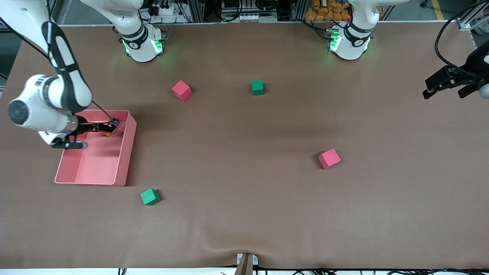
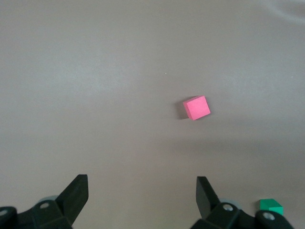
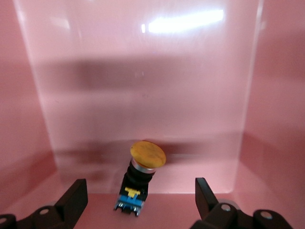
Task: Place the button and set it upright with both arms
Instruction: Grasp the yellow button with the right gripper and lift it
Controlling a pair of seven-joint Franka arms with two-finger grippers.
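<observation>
The button [image 1: 112, 125], with an orange cap and a black and blue body, lies tilted inside the pink bin [image 1: 128, 152], near the bin's wall that is farther from the front camera. My right gripper [image 1: 104, 128] is above the bin, open, not yet around the button and not touching it. In the right wrist view the button [image 3: 142, 175] is seen beyond the open fingers [image 3: 74, 196] of the right gripper [image 3: 139, 200]. My left gripper [image 1: 446, 84] is open and empty, waiting above the table at the left arm's end; the left wrist view shows the same left gripper [image 2: 141, 196].
Two pink cubes [image 1: 182, 90] [image 1: 329, 158] and two green cubes [image 1: 257, 87] [image 1: 149, 196] lie scattered on the brown table. The left wrist view shows a pink cube [image 2: 197, 107] and a green cube [image 2: 270, 206]. The bin's walls stand below my right gripper.
</observation>
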